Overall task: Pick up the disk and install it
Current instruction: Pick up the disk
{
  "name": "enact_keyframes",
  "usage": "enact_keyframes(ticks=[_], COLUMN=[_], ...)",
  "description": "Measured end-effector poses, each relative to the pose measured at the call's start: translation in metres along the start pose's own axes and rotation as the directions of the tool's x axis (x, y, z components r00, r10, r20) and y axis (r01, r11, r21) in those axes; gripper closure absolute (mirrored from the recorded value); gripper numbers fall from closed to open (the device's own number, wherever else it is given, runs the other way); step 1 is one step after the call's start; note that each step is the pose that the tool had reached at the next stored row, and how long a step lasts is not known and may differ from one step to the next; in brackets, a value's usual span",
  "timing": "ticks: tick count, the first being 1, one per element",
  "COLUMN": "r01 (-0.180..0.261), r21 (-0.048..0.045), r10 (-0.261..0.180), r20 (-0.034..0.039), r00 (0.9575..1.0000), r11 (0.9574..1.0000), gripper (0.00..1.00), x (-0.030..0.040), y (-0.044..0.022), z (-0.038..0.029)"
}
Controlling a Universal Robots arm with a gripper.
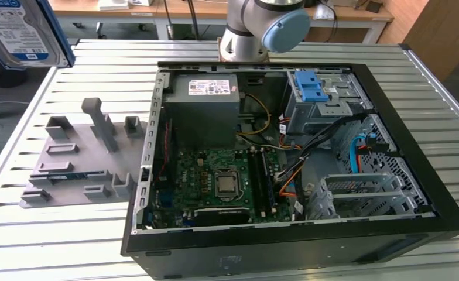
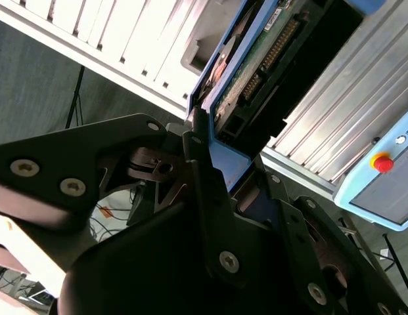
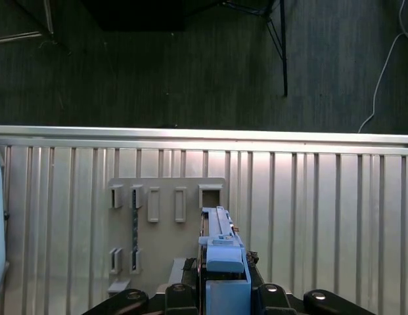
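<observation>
Where the black metal gripper [image 2: 231, 163] meets its load, the jaws are pressed tight on the disk [image 2: 256, 62], clamping the smooth blue plastic bracket that frames it. In the second wrist view the drive's green circuit-board side faces the camera, with a row of connector pins along one edge.

The disk [image 1: 19, 29] hangs in the air clear of the table. In the exterior view it sits in the upper corner on the exterior view's left, close to the lens, with its glossy white-and-blue label and blue frame edge showing. In the first wrist view the disk [image 3: 220, 239] appears edge-on as a narrow blue-and-grey slab between the gripper's [image 3: 223, 290] bolted black fingers [image 3: 184, 295]. Below it lies a matt grey fixture plate [image 3: 165, 223] moulded with raised rectangular slots and posts.

That plate [image 1: 81, 158] rests on a table [image 1: 50, 246] of bright ribbed metal slats, just beside an open black computer case [image 1: 417, 146] lying on its side. Inside the case are a boxy grey power supply [image 1: 206, 96], a green motherboard [image 1: 213, 175], a light-blue ribbed latch [image 1: 311, 88] and a perforated silver cage [image 1: 366, 193].

The arm's silver base [image 1: 249, 35], capped in pale blue, stands at the table's far edge. Beyond it are wooden benches [image 1: 213, 9]. The floor [image 3: 158, 65] is dark and finely ribbed. A pale blue pendant [image 2: 381, 170] with a red button lies near the table.
</observation>
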State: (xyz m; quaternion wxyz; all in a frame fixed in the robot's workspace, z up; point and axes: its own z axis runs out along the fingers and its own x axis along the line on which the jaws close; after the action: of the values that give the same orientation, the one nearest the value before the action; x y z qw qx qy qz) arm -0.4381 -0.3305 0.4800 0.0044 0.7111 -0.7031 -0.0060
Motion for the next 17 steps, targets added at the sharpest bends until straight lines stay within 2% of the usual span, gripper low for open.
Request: enact_keyframes(ticks=[5, 17], r01=[0.000, 0.000], r21=[0.0001, 0.0000], r10=[0.000, 0.000], r20=[0.0000, 0.0000], r00=[1.0000, 1.0000], r11=[1.0000, 1.0000], gripper=[0.64, 0.64], x=[0.0000, 0.0000], y=[0.0001, 0.0002], z=[-0.0076, -0.0143])
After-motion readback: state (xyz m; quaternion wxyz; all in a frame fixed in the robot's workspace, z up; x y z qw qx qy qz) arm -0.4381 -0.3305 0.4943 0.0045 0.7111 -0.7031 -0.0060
